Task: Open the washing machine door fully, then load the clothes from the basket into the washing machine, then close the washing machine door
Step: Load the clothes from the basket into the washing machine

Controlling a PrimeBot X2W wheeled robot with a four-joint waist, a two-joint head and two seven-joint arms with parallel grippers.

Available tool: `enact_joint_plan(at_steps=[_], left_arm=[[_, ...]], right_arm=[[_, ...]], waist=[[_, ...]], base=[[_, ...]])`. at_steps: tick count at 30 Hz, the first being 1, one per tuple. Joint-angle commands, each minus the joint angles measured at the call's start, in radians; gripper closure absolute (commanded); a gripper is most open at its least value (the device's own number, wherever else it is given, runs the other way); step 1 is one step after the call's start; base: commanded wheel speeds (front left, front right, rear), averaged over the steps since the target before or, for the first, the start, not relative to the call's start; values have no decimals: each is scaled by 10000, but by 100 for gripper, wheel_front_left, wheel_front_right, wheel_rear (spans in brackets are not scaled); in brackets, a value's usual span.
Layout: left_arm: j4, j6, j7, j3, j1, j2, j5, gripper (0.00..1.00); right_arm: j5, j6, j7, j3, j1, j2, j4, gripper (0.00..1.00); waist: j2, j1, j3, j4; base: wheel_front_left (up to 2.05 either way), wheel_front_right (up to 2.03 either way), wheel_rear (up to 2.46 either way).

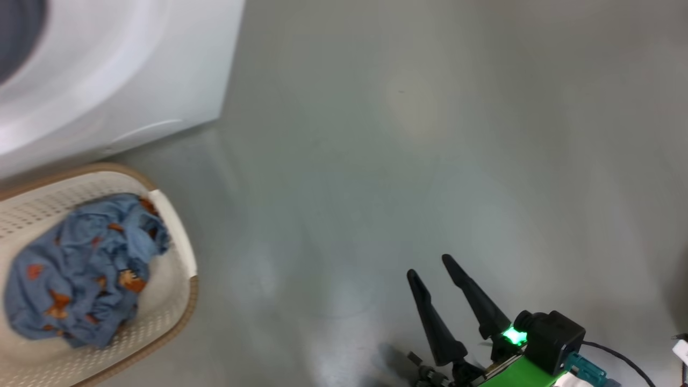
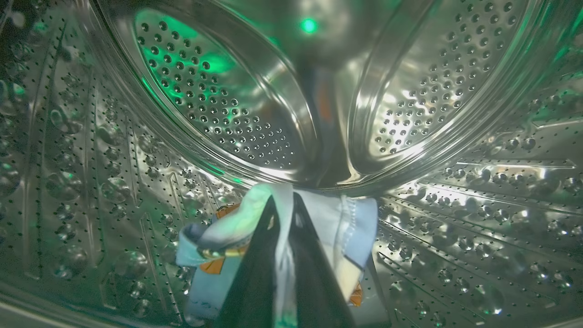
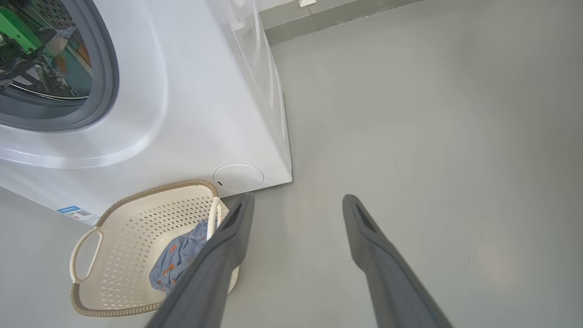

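Note:
My left gripper (image 2: 282,197) is deep inside the washing machine's steel drum (image 2: 455,191). Its two dark fingers are shut together on a light-blue garment (image 2: 350,228) of the clothes, and the cloth bunches around both fingers and shows in the slit between them. More blue bear-print clothes (image 1: 80,269) (image 3: 177,257) lie in the cream basket (image 1: 191,301) (image 3: 150,191) in front of the white washing machine (image 1: 134,64) (image 3: 196,91). Over bare floor, right of the basket, my right gripper (image 1: 429,265) (image 3: 298,197) stands open and empty. The washing machine door is out of view.
Grey floor (image 1: 430,134) stretches wide to the right of the machine and basket. In the right wrist view, a green part of my left arm (image 3: 16,29) sits inside the grey gasket ring (image 3: 107,82). A round white service cover (image 3: 238,177) is at the machine's lower corner.

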Motion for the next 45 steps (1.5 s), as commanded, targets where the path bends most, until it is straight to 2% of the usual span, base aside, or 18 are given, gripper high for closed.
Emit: enact_joint_plan(at_steps=[1,5,8,11,12,13,19,25,30,33,45], left_arm=[[-111,-33,-83,16,-194,540,20,100],[266,-164,204,-433,-419,836,413,100],[714,-204,823,-676,-602,945,578,100],[1006,-211,1237,-838,-803,937,658,54],[1073,-230,1334,-914,-849,913,702,2],[1168,-204,1473,-1005,-870,886,766,0],[1405,102,1556,-1056,-898,535,695,0],[1356,700,407,-776,-543,-102,314,0],[1296,767,-206,-543,251,-768,-81,0],[1044,663,-372,-456,1063,-1328,-295,0],[-2298,611,-409,187,4850,-2927,-515,0]], right_arm=[[112,62,-49,296,238,-79,-271,0],[278,62,-49,492,326,-79,-344,0],[347,62,-49,560,454,-79,-391,0],[372,62,-49,578,530,-79,-397,0],[381,62,-49,557,540,-79,-386,0],[393,62,-49,524,537,-79,-369,0],[436,62,-49,380,377,-79,-309,0],[366,62,-49,197,151,-79,-185,0],[234,62,-49,-33,5,-79,32,0],[84,62,-49,-146,-101,-79,210,0],[-465,62,-49,-822,-176,-79,596,0]], waist=[[-1,0,417,-451],[-1,0,462,-779],[-1,0,448,-869],[-1,0,411,-886],[-1,0,392,-873],[-1,0,365,-851],[-1,0,176,-604],[-1,0,-251,-61],[-1,0,-854,514],[-1,0,-1426,990],[-1,0,-3199,2543]], base=[[0,0,0],[0,0,0],[0,0,0],[0,0,0],[0,0,0],[0,0,0],[0,0,0],[0,0,0],[0,0,0],[0,0,0],[0,0,0]])
